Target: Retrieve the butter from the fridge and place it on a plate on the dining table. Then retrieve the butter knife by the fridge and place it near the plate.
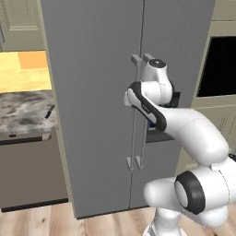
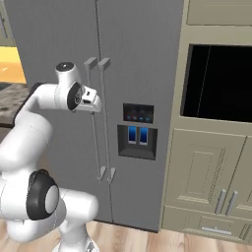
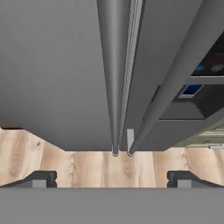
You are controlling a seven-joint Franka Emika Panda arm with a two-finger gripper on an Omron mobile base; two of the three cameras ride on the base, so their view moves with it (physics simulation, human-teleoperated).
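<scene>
While both doors of the tall dark grey double-door fridge (image 1: 101,101) stand closed, the two-finger gripper (image 3: 112,178) hovers just before its long grey bar handles (image 3: 114,74), fingers spread wide, holding nothing. A small slim dark butter knife (image 1: 49,112) lies on the marbled stone counter (image 1: 23,113) beside the fridge.

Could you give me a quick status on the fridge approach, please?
Gripper open, empty, at the handles. Fridge doors shut. Butter knife on side counter.

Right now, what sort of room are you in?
A home kitchen, by the look of it: a tall grey double-door fridge straight ahead, a built-in wall oven set in pale cabinets to its right, and a marbled counter to its left.
</scene>
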